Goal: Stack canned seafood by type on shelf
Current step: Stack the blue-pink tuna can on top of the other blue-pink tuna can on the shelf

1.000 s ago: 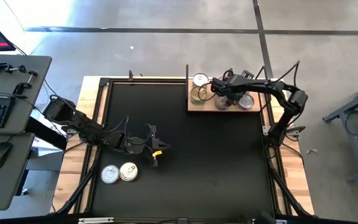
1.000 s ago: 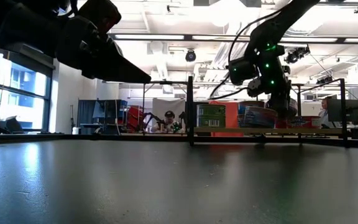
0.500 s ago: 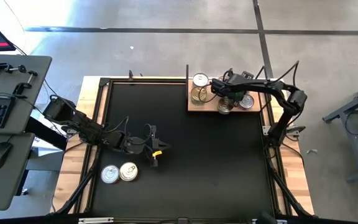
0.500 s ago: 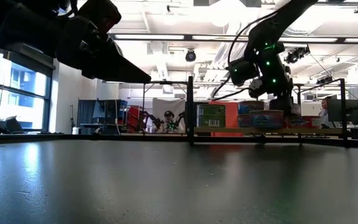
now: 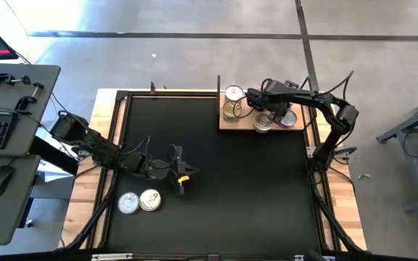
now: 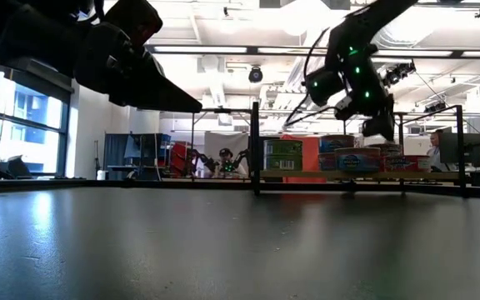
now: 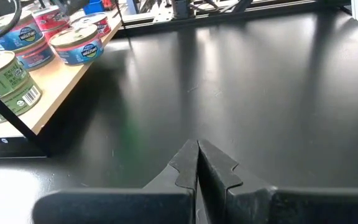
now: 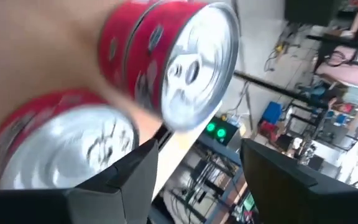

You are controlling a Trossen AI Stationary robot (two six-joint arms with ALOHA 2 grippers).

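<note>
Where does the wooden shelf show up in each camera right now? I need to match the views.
High view: wooden shelf at the mat's far right corner, cans on it, right gripper above.
Low view: thin board across the far edge, right of centre.
Left wrist view: light board along the left side.
Right wrist view: pale surface behind two red cans.
Shared landmark: the red cans.

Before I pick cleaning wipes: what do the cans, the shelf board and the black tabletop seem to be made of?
The cans look like metal: shiny silver pull-tab lids, with red printed sides that may be paper or paint. The shelf board looks like light wood with a plain matte finish and faint grain. The black tabletop seems a smooth mat, perhaps rubber or plastic, with a soft sheen reflecting the ceiling lights.
</note>
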